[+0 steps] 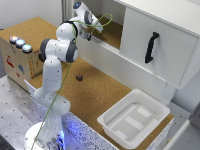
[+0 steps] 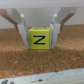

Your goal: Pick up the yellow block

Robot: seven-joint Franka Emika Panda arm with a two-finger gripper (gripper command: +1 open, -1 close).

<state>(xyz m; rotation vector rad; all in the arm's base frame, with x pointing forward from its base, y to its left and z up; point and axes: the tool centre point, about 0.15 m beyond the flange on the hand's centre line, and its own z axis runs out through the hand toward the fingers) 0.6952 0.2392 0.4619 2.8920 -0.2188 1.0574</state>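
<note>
In the wrist view, the yellow block is a small cube with a black Z on its near face. It sits between my two fingers, which press on both of its sides. My gripper is shut on it, just over the cork surface. In the exterior view my gripper is at the far end of the cork table, next to the white cabinet. I cannot make out the block there.
A small dark maroon object lies on the cork mid-table. A white tub stands at the exterior view's lower right. A white cabinet with a black handle stands behind. A cardboard box is at the left. A yellow-green cable hangs along the arm.
</note>
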